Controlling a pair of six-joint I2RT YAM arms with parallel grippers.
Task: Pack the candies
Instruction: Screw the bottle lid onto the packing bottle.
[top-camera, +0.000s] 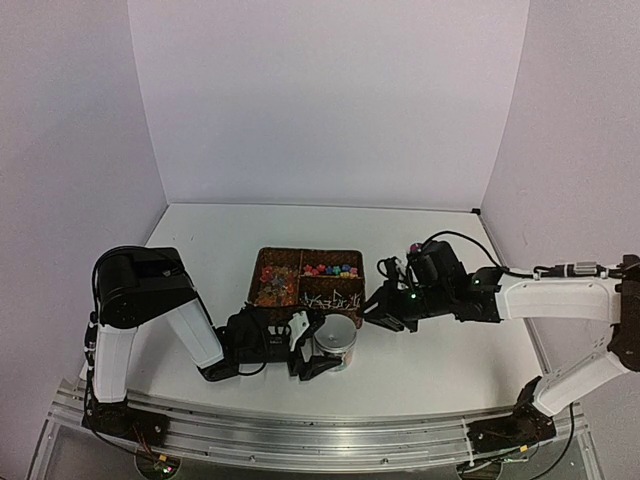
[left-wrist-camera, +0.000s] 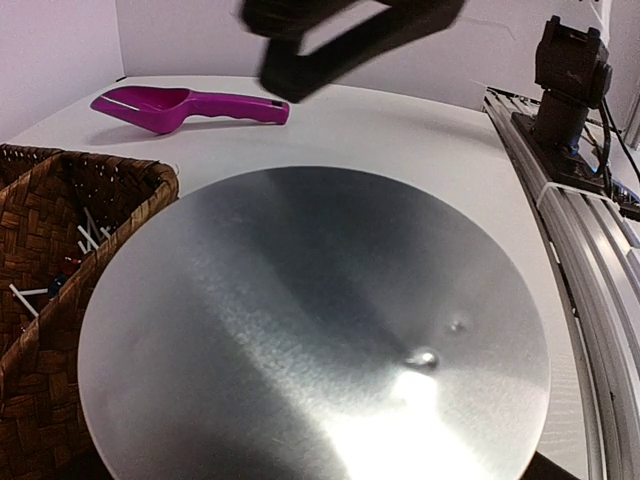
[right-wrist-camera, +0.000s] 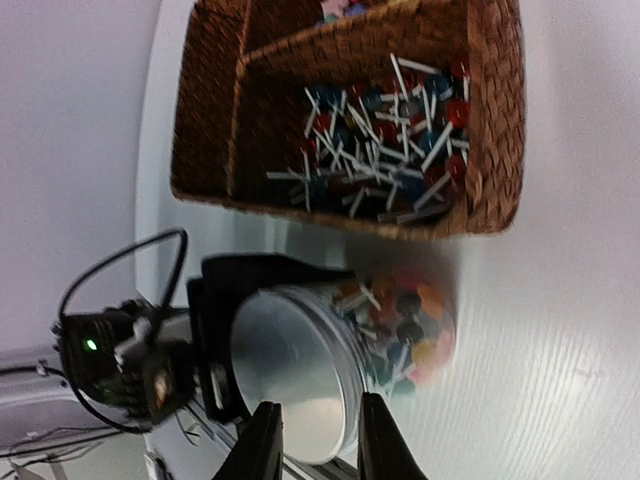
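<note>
**Q:** Top view, hazard?
**Me:** My left hand (top-camera: 312, 352) has a finger on either side of the jar (top-camera: 338, 345). I judge it is pinching the wall. My right hand (top-camera: 370, 318) hangs just beside the jar, mostly closed and holding nothing. Risk: a bump from the right hand could tip the jar toward the basket (top-camera: 262, 262). Loose candies (top-camera: 330, 270) lie in the basket's far right compartment.

**Q:** Left wrist view?
**Me:** The lid (left-wrist-camera: 310, 330) fills the frame, lying flat on the jar; my own fingers don't show. I cannot tell whether the lid is seated tight. If it is loose, any lift would spill the contents. The scoop (left-wrist-camera: 190, 105) lies on the table (left-wrist-camera: 420, 130) beyond the jar, apart from it.

**Q:** Right wrist view?
**Me:** The fingers are mostly closed with nothing gripped between them. Mixed-colour candies show through the jar's clear wall. Lollipops (right-wrist-camera: 390, 130) fill the basket compartment next to the jar.
</note>
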